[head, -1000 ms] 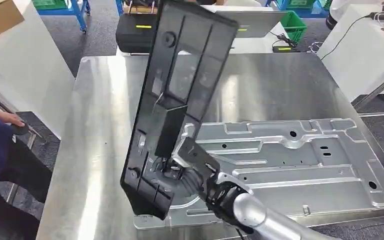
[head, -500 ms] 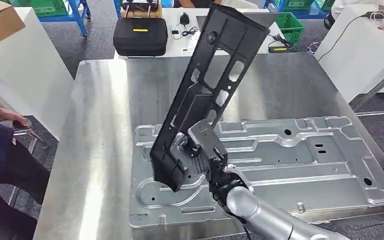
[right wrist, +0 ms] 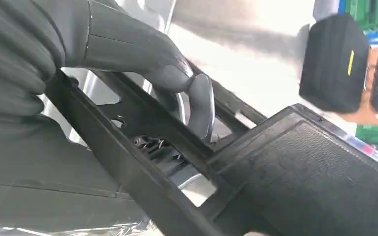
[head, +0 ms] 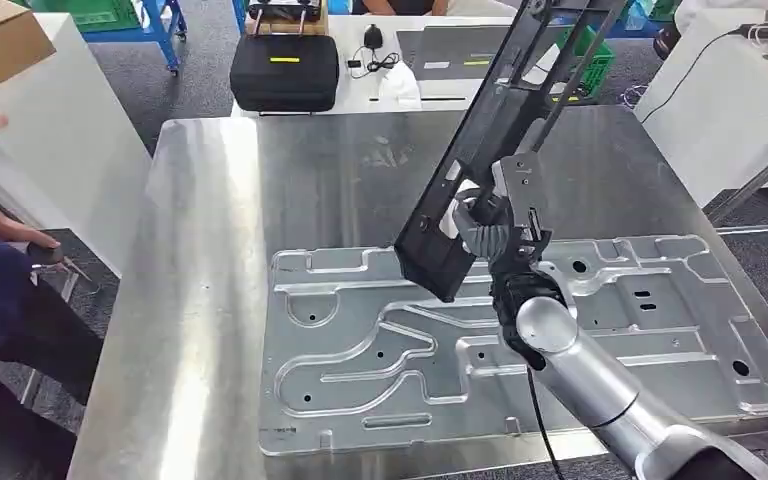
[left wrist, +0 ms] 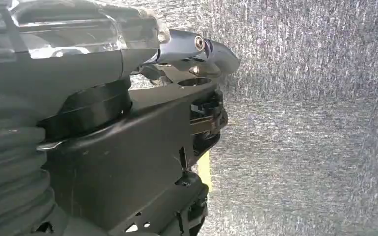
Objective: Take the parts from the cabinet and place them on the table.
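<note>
the right hand (head: 493, 222) grips the long black plastic part (head: 490, 140) near its lower end, at centre frame. the part slants up to the top right edge, held above the stamped metal panel (head: 600, 340) lying on the steel table (head: 200, 250). the left hand (left wrist: 78, 73) hangs over grey floor; i cannot tell its state.

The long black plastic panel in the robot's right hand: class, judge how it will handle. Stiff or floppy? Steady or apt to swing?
The black panel is probably stiff: gripped near its lower end, it juts up without visible sagging. It looks light for its size, being ribbed and full of cut-outs. With most of its length beyond the right hand, it may swing or twist over the metal plate.
</note>
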{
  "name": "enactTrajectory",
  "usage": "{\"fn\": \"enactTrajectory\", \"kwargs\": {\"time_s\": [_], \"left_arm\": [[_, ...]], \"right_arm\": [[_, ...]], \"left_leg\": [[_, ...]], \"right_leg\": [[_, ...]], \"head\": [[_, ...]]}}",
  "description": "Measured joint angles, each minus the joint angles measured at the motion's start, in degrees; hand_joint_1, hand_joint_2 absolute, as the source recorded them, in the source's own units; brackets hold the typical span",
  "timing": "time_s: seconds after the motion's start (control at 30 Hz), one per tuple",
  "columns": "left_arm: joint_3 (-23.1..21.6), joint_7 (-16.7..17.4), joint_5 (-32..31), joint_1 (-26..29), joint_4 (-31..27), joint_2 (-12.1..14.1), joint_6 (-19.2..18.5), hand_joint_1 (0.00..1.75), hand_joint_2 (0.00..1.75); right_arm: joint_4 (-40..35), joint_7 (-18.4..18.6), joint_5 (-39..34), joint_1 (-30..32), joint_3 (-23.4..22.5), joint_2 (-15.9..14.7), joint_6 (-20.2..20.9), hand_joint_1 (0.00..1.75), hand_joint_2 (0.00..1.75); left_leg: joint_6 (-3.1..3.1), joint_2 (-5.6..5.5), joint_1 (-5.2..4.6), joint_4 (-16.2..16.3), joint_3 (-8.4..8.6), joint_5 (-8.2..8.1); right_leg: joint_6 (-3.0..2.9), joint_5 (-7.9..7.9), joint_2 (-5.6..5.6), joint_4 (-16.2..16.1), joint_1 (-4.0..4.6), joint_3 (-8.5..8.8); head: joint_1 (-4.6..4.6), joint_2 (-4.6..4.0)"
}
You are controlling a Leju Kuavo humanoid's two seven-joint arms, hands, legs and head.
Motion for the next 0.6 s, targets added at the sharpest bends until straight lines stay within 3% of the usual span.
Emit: {"fn": "enactTrajectory", "kwargs": {"time_s": [0.07,0.1,0.2,0.23,0.27,0.3,0.6], "left_arm": [[0.0,0.0,0.0,0.0,0.0,0.0,0.0,0.00,1.75],[0.0,0.0,0.0,0.0,0.0,0.0,0.0,0.00,0.00],[0.0,0.9,-0.6,-0.1,0.0,0.0,-0.5,0.00,0.00],[0.0,2.0,-0.7,-0.3,0.0,0.0,-0.4,0.00,1.75],[0.0,3.1,-0.7,-0.5,0.0,0.0,-0.2,0.00,1.75],[0.0,4.2,-0.7,-0.7,0.0,0.0,0.0,0.00,0.00],[0.0,10.9,0.0,-1.2,0.0,0.0,-0.1,0.00,0.00]], "right_arm": [[0.1,0.0,0.4,0.0,-0.6,0.0,0.0,1.75,1.75],[0.2,0.0,0.5,0.0,-0.9,0.0,0.0,0.00,0.00],[0.4,0.3,1.6,-0.2,-1.6,0.0,0.0,0.00,0.00],[0.6,0.9,2.2,-0.6,-1.9,0.1,0.0,0.00,0.00],[0.8,1.4,2.5,-1.3,-2.1,0.1,0.0,0.00,0.00],[1.1,1.9,2.7,-2.1,-2.4,0.2,0.0,0.00,0.00],[3.0,2.8,-2.4,-7.9,-0.5,1.2,0.5,0.00,0.00]], "left_leg": [[0.00,0.04,0.00,0.0,0.01,0.00],[0.00,0.05,0.00,0.0,0.01,0.00],[0.00,0.10,-0.01,-0.1,0.01,0.00],[0.00,0.15,-0.01,-0.1,0.00,0.00],[0.00,0.20,-0.02,-0.1,0.00,0.00],[0.00,0.27,-0.02,-0.1,0.01,0.00],[0.01,1.07,-0.12,-0.2,0.14,0.00]], "right_leg": [[0.00,0.00,0.02,0.0,0.00,0.00],[0.00,0.00,0.02,0.0,0.00,0.00],[-0.01,-0.01,0.01,0.0,0.00,-0.01],[-0.01,-0.01,0.02,0.0,0.00,0.00],[-0.01,-0.01,0.03,0.0,0.00,-0.01],[-0.01,0.00,0.05,0.0,0.00,0.00],[-0.01,0.01,0.29,0.1,-0.02,0.00]], "head": [[-0.07,0.00],[-0.07,0.00],[0.00,0.00],[-0.04,0.00],[-0.02,0.00],[-0.04,0.00],[0.00,0.00]]}}
